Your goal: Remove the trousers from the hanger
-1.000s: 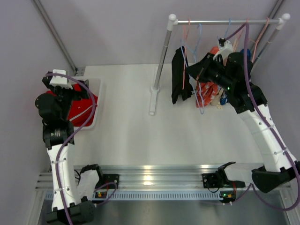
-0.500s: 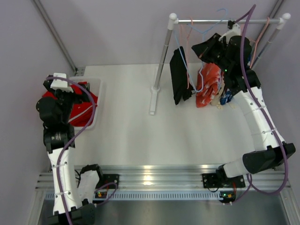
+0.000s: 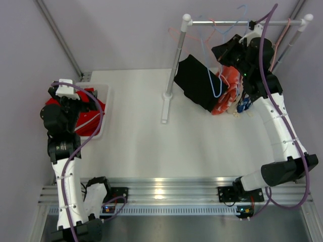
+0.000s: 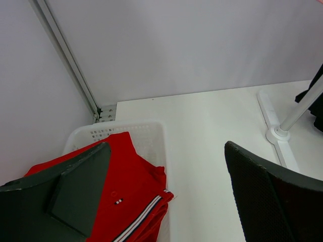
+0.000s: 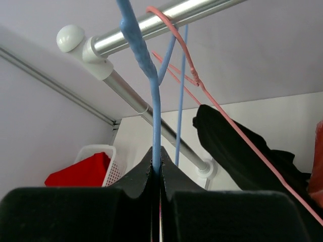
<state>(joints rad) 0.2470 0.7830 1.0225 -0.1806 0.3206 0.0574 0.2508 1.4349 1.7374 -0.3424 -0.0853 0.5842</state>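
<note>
The black trousers (image 3: 196,83) hang over a pink hanger (image 5: 212,103) on the rack rod (image 3: 242,22) and are swung out to the left. They also show in the right wrist view (image 5: 237,156). My right gripper (image 3: 224,53) is up near the rod, shut on one side arm of a blue hanger (image 5: 154,121); its fingertips meet in the right wrist view (image 5: 156,169). The red trousers (image 3: 90,120) lie in a white basket (image 4: 151,132). My left gripper (image 4: 166,151) is open and empty above them (image 4: 126,186).
An orange-and-white garment (image 3: 228,88) and a blue-and-white garment (image 3: 244,104) hang under my right arm. The rack's left post (image 3: 174,60) stands on a white foot (image 3: 164,108). Grey walls enclose the back and sides. Rails run along the near edge.
My right gripper rose to the rod with the blue hanger. The black trousers swung out to the left on the pink hanger. The left arm barely moved.
</note>
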